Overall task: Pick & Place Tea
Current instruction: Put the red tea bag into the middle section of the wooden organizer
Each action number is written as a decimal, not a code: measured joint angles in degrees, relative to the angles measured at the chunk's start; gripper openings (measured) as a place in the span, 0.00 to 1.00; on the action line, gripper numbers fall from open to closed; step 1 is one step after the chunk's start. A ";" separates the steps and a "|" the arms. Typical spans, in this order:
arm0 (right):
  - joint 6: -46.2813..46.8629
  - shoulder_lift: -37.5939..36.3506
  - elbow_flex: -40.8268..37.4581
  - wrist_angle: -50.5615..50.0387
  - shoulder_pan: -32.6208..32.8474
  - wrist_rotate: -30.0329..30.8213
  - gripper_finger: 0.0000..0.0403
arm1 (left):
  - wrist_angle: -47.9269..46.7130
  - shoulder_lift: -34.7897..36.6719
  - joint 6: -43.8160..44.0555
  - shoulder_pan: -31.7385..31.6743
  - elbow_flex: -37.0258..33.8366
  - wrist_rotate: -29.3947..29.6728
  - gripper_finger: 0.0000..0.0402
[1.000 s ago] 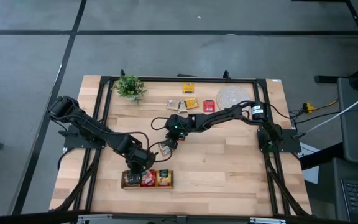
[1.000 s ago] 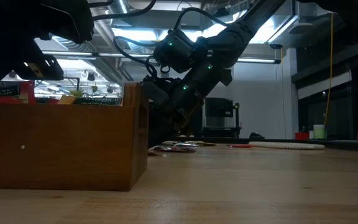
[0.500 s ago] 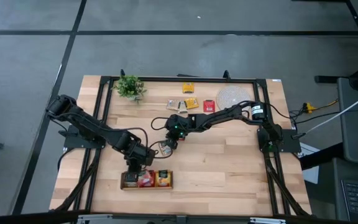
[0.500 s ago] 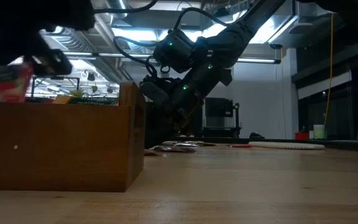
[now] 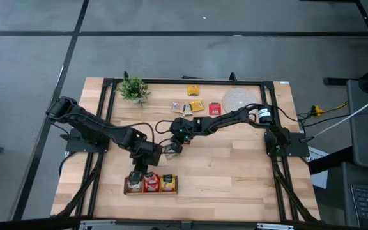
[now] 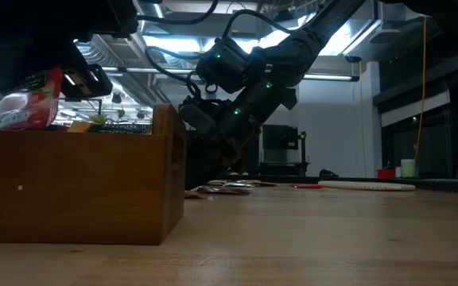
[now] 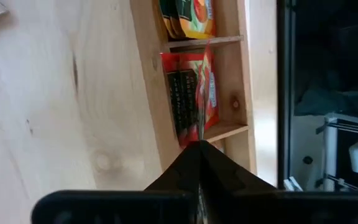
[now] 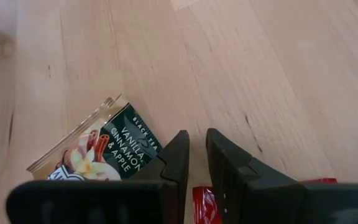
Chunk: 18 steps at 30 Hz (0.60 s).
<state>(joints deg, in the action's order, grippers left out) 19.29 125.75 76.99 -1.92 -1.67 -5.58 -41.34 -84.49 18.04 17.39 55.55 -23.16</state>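
Two dark arms reach over the wooden counter (image 5: pixel 235 166). The left hand (image 5: pixel 135 176) hangs just above the left end of the long wooden tray (image 5: pixel 151 191), fingers pinched tight on the edge of a red tea sachet (image 7: pixel 194 93) that stands on edge over the tray's middle compartment in the left wrist view. In the low view that red sachet (image 6: pixel 21 99) shows above the tray's wall (image 6: pixel 78 187). Yellow-orange sachets (image 7: pixel 188 17) fill the compartment next to it.

The right hand (image 5: pixel 172 148) is low at the middle of the counter, its fingers (image 8: pixel 178 163) standing a narrow gap apart; whether they pinch anything is hard to tell, since nothing shows clearly between them. A pale sachet labelled vanilla, cinnamon and apple (image 8: pixel 98 149) lies flat just beside them, and a red one (image 8: pixel 205 205) peeks out under the tips.

More sachets (image 5: pixel 197 106) lie loose near the round woven mat (image 5: pixel 240 99) and a small potted plant (image 5: pixel 133 89).
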 joint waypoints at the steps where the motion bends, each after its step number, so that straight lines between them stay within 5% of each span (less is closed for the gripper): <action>1: 0.00 0.00 0.00 0.00 0.00 0.00 0.15 | 0.00 0.00 -0.02 -0.26 0.00 -0.69 0.00; 18: -0.03 0.00 -0.02 0.03 0.00 0.04 0.15 | -1.42 0.00 3.94 -1.31 0.00 -2.47 0.00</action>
<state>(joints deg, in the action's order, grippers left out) 19.27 125.75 76.97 -1.89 -1.67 -5.54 -42.76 -84.49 21.99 16.08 55.55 -25.63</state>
